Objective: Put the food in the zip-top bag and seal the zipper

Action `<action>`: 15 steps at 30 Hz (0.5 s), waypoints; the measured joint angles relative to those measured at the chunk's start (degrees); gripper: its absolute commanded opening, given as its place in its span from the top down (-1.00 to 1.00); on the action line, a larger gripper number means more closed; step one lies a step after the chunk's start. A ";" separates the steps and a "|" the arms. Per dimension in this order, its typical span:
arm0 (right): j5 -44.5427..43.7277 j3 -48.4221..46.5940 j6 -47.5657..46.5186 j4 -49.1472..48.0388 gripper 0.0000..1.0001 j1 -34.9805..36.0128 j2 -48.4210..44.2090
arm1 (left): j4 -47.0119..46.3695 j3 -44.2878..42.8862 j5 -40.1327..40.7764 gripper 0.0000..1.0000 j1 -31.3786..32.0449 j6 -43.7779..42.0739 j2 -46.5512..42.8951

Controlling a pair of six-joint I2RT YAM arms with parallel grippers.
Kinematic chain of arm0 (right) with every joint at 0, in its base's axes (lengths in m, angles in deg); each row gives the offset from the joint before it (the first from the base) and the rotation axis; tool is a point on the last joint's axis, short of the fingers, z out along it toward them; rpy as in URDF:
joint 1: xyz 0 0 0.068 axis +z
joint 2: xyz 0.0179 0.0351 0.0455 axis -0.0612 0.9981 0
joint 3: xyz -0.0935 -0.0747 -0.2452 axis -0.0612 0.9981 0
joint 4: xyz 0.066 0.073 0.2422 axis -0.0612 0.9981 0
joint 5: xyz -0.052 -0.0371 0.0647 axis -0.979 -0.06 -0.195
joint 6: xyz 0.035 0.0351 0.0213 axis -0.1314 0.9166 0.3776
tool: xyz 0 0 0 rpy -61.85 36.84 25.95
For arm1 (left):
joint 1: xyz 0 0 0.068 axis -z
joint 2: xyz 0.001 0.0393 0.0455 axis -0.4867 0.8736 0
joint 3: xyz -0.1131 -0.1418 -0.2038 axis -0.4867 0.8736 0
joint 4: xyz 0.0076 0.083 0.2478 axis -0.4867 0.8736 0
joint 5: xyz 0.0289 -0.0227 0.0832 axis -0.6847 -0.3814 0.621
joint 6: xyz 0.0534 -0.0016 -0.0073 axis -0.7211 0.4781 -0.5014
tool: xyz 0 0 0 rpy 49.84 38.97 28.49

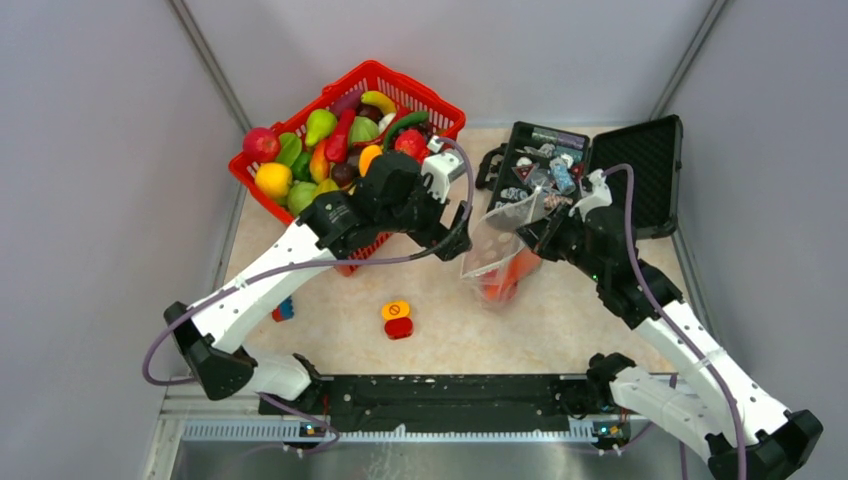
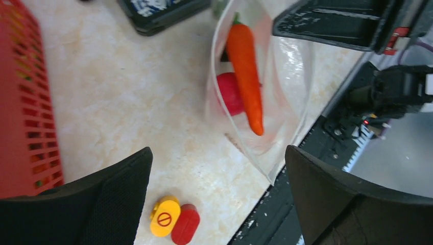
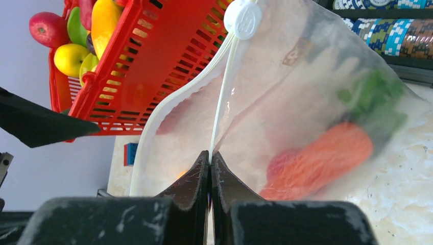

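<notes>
At table point(image 1: 440, 340) centre-right: bag point(image 1: 500, 255) stands with its mouth open, right hand point(image 3: 210, 157) pinched shut on it at the zipper point(image 3: 220, 97); slider point(image 3: 243, 19) sits at the strip's far end. Inside the bag: carrot point(image 2: 245, 66) and a red fruit point(image 2: 230, 94) touching it. Left hand point(image 2: 218, 153) hangs over the table beside the bag, fingers wide apart, nothing in them. Other food point(image 1: 320, 150) is in the red basket point(image 1: 445, 110), back left. Button block point(image 1: 397, 318) on the table near the bag. Black case point(image 1: 655, 170) open behind the bag.
</notes>
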 measured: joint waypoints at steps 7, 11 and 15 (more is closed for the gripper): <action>0.24 -0.39 -0.31 -0.02 1.00 0.00 0.31 | -1.81 1.16 9.35 -0.97 -9.57 -1.57 -7.50; 1.14 -0.39 -0.24 -0.22 1.00 0.00 1.36 | -4.87 1.62 12.98 -0.97 -21.81 -2.10 -11.10; 2.01 -0.39 0.11 -0.46 1.00 0.00 2.32 | -6.54 1.51 12.74 -0.97 -30.03 -2.84 -10.25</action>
